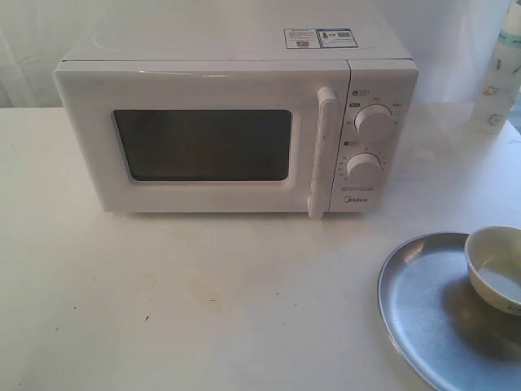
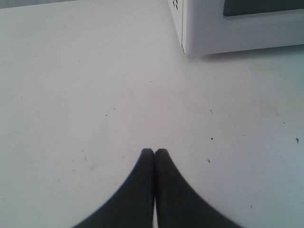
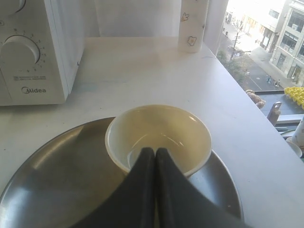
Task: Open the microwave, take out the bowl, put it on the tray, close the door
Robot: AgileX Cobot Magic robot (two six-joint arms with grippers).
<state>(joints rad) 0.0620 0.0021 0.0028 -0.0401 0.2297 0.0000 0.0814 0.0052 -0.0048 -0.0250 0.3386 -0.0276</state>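
1. The microwave [image 1: 236, 49] stands at the back of the table [image 1: 203, 293]. Its door [image 1: 203, 187] is shut flush, and the handle [image 1: 322, 151] stands upright between the dark window and the two knobs [image 1: 374, 122].
2. Two stickers [image 1: 320, 37] lie on the microwave's top, near its right front edge.
3. The tray [image 1: 423, 309] lies on the table in front of the microwave and to its right, apart from it. The exterior view's edge cuts part of it off.
4. The bowl [image 1: 495, 265] sits upright on the tray, toward the tray's right side.
5. The right gripper [image 3: 155, 150] has its jaws pressed together with nothing between them. Whether the tips touch the bowl cannot be told.
6. The left gripper [image 2: 154, 151] is clenched too, tips meeting and grasping nothing. It hangs above the table well in front of the microwave's left front corner.
7. A white bottle [image 1: 498, 81] with small printed figures stands at the table's back right, apart from the microwave and well apart from the tray.
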